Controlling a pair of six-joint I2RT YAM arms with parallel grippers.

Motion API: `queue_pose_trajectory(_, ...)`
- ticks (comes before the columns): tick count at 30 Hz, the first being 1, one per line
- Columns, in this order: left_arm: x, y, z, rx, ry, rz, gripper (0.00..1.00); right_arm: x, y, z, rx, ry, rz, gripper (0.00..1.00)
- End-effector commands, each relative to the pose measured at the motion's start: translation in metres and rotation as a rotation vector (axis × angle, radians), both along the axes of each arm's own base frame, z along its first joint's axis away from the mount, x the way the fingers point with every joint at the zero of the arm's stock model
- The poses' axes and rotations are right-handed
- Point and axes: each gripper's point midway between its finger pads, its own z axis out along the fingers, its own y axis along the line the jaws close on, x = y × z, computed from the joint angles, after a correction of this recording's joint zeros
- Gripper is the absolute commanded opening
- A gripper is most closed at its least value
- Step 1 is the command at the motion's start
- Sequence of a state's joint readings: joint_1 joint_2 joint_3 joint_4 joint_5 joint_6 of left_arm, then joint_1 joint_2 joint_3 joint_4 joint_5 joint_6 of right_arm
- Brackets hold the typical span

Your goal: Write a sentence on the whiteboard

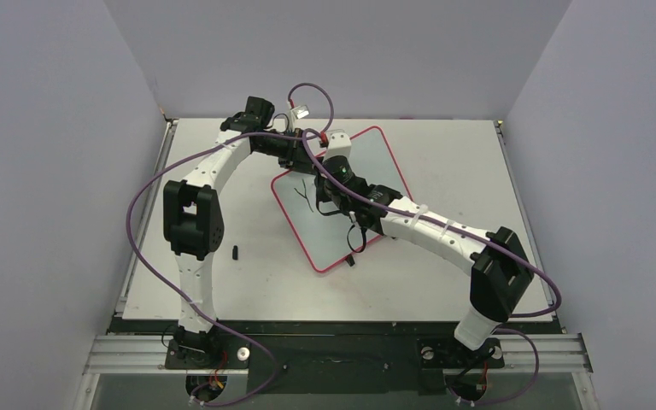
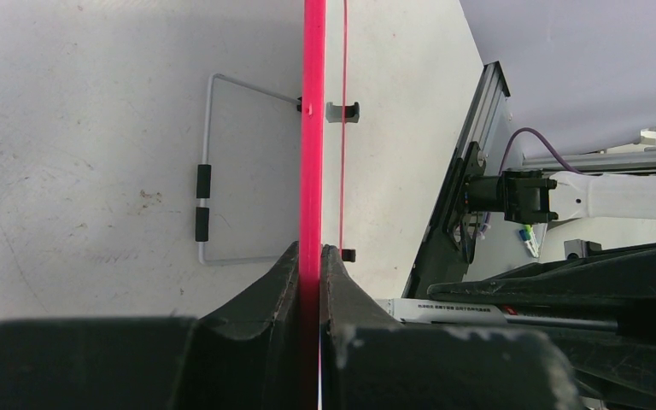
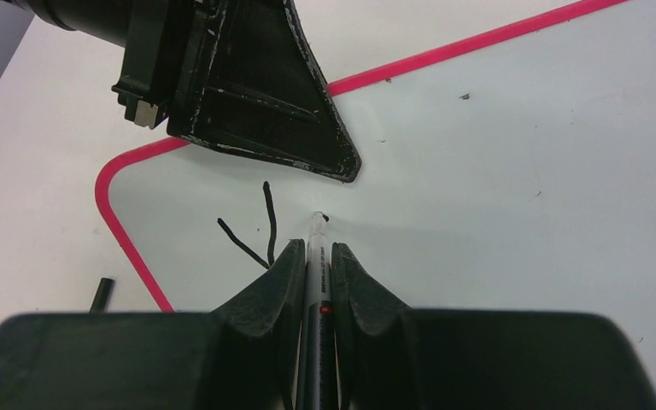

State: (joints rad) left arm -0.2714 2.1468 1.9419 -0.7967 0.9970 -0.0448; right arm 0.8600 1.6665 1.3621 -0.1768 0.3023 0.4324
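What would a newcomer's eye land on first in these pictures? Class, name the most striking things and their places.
The red-rimmed whiteboard, propped up askew in the middle of the table, stands out first. The left gripper pinches its rim at the far edge. The right gripper holds a marker pointed at the board, beside two black strokes near one corner.

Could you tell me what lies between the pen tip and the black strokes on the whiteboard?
Only bare whiteboard; the right wrist view shows the pen tip just right of the strokes, nothing between.
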Motion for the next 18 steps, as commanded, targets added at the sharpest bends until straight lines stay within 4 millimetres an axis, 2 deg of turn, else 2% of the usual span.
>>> queue_pose_trajectory(1,0.004,-0.005,0.023,0.041,-0.142,-0.006,0.00,-0.004,0.013,0.006,0.050,-0.010,0.024,0.00)
queue_pose_trajectory(10,0.006,-0.004,0.024,0.047,-0.148,-0.001,0.00,-0.023,0.012,-0.015,0.039,0.026,0.040,0.00)
queue_pose_trajectory(18,0.006,-0.005,0.023,0.045,-0.146,-0.003,0.00,-0.029,-0.005,-0.024,0.015,0.031,0.003,0.00)
